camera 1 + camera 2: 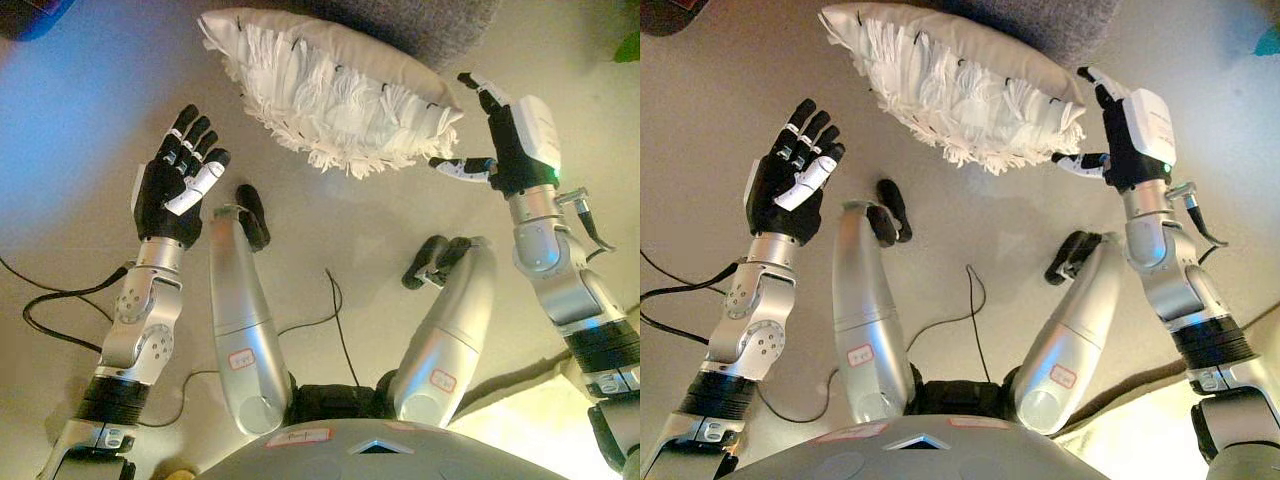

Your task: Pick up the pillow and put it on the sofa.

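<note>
A white pillow (330, 90) with a shaggy fringed face lies tilted on the floor at the top middle. Its far edge is against the grey sofa (410, 20). My right hand (500, 140) is at the pillow's right end, with straight fingers. Its thumb tip is at the pillow's lower right corner. My left hand (180, 180) is open, palm up and empty, to the left of the pillow and a hand's width clear of it.
The floor (80, 90) is beige. A dark blue object (30, 15) sits at the top left corner and a green plant (628, 45) at the top right edge. A pale mat (540, 420) lies at the lower right.
</note>
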Robot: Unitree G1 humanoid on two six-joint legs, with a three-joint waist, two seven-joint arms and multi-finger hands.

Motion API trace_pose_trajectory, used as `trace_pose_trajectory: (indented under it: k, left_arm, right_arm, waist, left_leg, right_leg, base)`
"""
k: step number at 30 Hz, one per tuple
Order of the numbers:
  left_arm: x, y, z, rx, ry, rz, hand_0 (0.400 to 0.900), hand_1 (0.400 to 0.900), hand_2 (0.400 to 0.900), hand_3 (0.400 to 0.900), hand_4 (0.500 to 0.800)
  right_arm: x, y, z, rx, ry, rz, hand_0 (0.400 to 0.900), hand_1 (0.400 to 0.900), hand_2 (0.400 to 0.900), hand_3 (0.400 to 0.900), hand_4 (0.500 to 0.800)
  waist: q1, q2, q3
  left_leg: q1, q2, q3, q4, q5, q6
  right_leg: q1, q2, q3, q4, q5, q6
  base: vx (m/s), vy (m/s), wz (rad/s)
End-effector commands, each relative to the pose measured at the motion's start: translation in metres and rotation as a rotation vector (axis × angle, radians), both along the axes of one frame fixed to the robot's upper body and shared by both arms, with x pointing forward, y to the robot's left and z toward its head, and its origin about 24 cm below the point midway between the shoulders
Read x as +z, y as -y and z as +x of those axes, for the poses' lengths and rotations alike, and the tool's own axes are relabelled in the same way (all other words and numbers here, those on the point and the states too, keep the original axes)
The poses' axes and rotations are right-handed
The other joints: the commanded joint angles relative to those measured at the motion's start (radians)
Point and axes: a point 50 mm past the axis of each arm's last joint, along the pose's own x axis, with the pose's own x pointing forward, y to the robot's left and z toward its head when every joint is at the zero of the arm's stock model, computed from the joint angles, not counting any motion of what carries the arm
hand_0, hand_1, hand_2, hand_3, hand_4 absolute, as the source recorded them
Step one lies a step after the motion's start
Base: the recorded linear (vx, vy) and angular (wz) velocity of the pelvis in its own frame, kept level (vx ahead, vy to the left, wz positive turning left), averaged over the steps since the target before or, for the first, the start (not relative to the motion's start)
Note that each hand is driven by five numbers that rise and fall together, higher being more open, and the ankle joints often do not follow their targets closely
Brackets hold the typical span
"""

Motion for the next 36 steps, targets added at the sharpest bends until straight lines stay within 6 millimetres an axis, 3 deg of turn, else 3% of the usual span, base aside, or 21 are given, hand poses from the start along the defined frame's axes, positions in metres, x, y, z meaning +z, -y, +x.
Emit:
trace_pose_trajectory:
  k: [1, 13, 19, 28, 29, 30, 31, 36]
  left_arm:
    - [0.044, 0.003, -0.005, -0.035, 0.269, -0.056, 0.900, 0.900, 0.900, 0.900, 0.800]
    - [0.048, 0.010, -0.006, -0.070, 0.285, -0.101, 0.900, 0.900, 0.900, 0.900, 0.800]
    - [0.045, 0.012, -0.010, -0.092, 0.270, -0.073, 0.900, 0.900, 0.900, 0.900, 0.800]
    - [0.040, 0.019, -0.010, -0.118, 0.226, -0.073, 0.900, 0.900, 0.900, 0.900, 0.800]
    - [0.039, 0.020, -0.010, -0.118, 0.218, -0.075, 0.900, 0.900, 0.900, 0.900, 0.800]
    - [0.039, 0.021, -0.010, -0.118, 0.213, -0.074, 0.900, 0.900, 0.900, 0.900, 0.800]
    - [0.038, 0.022, -0.009, -0.117, 0.206, -0.073, 0.900, 0.900, 0.900, 0.900, 0.800]
    - [0.034, 0.025, -0.009, -0.118, 0.174, -0.068, 0.900, 0.900, 0.900, 0.900, 0.800]
  right_arm:
    - [0.049, -0.003, 0.009, 0.029, 0.177, -0.012, 0.900, 0.900, 0.900, 0.900, 0.800]
    - [0.054, -0.004, 0.023, -0.012, 0.236, -0.038, 0.900, 0.900, 0.900, 0.900, 0.800]
    - [0.055, 0.000, 0.028, -0.078, 0.287, -0.059, 0.900, 0.900, 0.900, 0.900, 0.800]
    - [0.043, -0.012, 0.039, -0.079, 0.187, -0.039, 0.900, 0.900, 0.900, 0.900, 0.800]
    - [0.041, -0.014, 0.041, -0.074, 0.168, -0.034, 0.794, 0.794, 0.794, 0.794, 0.736]
    - [0.039, -0.014, 0.042, -0.074, 0.150, -0.020, 0.575, 0.575, 0.575, 0.575, 0.605]
    - [0.037, -0.014, 0.043, -0.074, 0.122, -0.001, 0.400, 0.400, 0.400, 0.400, 0.500]
    - [0.029, -0.021, 0.044, -0.069, 0.073, 0.001, 0.400, 0.400, 0.400, 0.400, 0.500]
  waist:
    - [0.023, 0.020, -0.003]
    - [0.044, 0.044, -0.003]
    - [0.051, 0.094, -0.003]
    - [0.067, 0.129, -0.003]
    - [0.069, 0.130, -0.003]
    - [0.069, 0.130, -0.003]
    - [0.070, 0.130, -0.003]
    - [0.075, 0.128, -0.003]
  left_leg:
    - [0.012, 0.071, -0.124, 0.166, -0.235, -0.030]
    - [-0.181, 0.021, -0.243, 0.459, -0.326, -0.019]
    - [-0.232, 0.005, -0.283, 0.603, -0.375, -0.006]
    - [-0.260, -0.008, -0.311, 0.717, -0.411, 0.008]
    - [-0.260, -0.009, -0.312, 0.723, -0.413, 0.009]
    - [-0.260, -0.008, -0.312, 0.728, -0.414, 0.011]
    - [-0.260, -0.009, -0.312, 0.734, -0.415, 0.012]
    - [-0.260, -0.012, -0.311, 0.750, -0.409, 0.017]
  right_leg:
    - [-0.126, 0.027, 0.037, 0.075, 0.003, -0.032]
    - [-0.349, 0.049, 0.194, 0.403, -0.078, -0.072]
    - [-0.351, 0.032, 0.215, 0.498, -0.103, -0.087]
    - [-0.351, 0.013, 0.219, 0.565, -0.116, -0.102]
    - [-0.351, 0.012, 0.221, 0.570, -0.116, -0.104]
    - [-0.351, 0.010, 0.222, 0.573, -0.116, -0.105]
    - [-0.351, 0.007, 0.223, 0.575, -0.115, -0.107]
    - [-0.351, 0.000, 0.233, 0.590, -0.111, -0.113]
  base:
    - [0.01, 0.002, 0.09]
    - [0.02, -0.006, 0.16]
    - [0.05, 0.009, 0.18]
    - [0.05, 0.007, 0.07]
    - [0.06, 0.013, 0.01]
    - [0.06, 0.012, 0.00]
    - [0.06, 0.006, 0.01]
    - [0.05, -0.005, 0.00]
